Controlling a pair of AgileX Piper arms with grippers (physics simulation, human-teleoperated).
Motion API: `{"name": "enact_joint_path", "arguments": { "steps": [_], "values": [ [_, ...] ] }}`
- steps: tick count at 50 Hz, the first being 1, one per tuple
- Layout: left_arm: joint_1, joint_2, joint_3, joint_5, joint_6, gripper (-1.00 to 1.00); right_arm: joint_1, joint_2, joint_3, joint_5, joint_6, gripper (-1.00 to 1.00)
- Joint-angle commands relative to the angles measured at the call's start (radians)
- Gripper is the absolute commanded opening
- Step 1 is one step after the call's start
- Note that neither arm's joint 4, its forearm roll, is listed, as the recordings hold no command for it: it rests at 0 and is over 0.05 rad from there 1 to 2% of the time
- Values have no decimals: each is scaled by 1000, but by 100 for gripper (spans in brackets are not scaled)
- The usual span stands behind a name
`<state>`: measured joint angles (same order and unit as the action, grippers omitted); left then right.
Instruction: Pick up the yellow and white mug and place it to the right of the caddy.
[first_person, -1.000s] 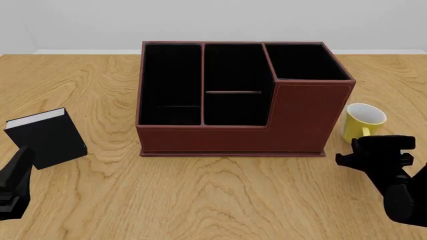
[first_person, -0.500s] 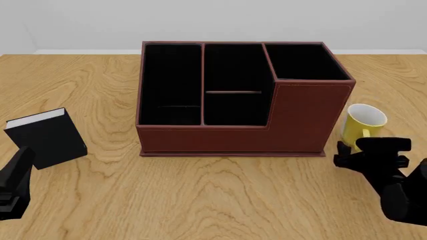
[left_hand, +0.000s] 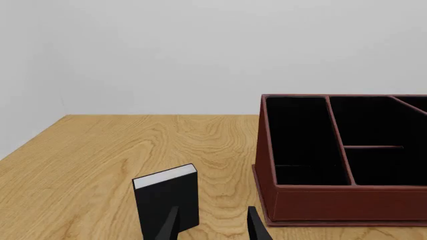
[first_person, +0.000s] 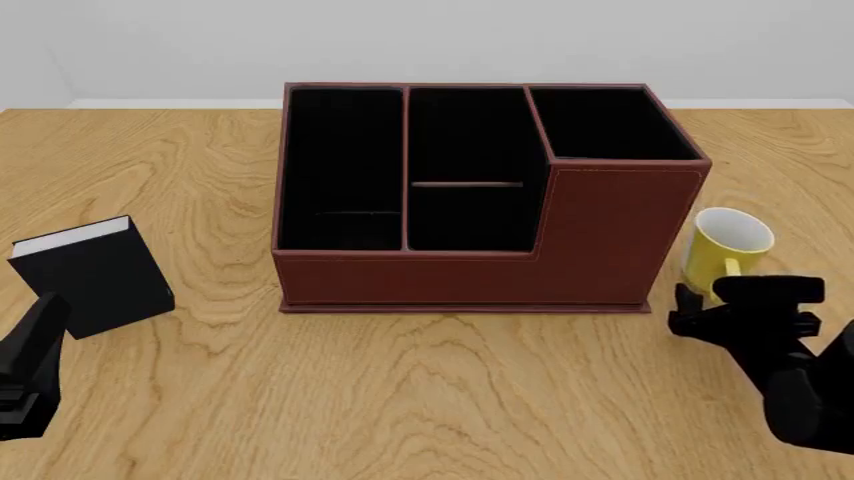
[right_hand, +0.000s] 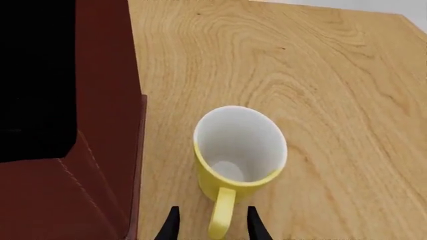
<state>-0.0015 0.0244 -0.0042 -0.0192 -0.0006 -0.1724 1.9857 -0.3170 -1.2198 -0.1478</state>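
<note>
Right wrist — tool (right_hand: 212, 226) astride mug handle (right_hand: 221, 214)

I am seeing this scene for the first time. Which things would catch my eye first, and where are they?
The large reddish-brown caddy stands in the middle of the wooden table, with three black compartments. Just to its right stands the small yellow and white mug, upright; the right gripper is open with its fingertips on either side of the handle. A small black book stands at the left, near the left gripper.

Your yellow and white mug (first_person: 727, 245) stands upright on the bench just right of the reddish-brown, three-compartment caddy (first_person: 601, 240), handle toward you.
</note>
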Motion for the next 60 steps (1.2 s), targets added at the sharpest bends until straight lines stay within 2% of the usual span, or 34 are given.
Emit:
{"name": "enact_joint_path", "arguments": {
  "steps": [1, 19, 47, 60],
  "values": [
    [0, 0, 0, 0, 0, 100, 0, -20, 16, 0, -9, 100],
    [0, 0, 0, 0, 0, 100, -2, -52, 47, 0, -16, 100],
    [0, 0, 0, 0, 0, 100, -5, -262, 205, 0, -54, 100],
    [0, 1, 0, 0, 0, 100, -3, -412, 308, 0, -72, 100]
  ]
}}
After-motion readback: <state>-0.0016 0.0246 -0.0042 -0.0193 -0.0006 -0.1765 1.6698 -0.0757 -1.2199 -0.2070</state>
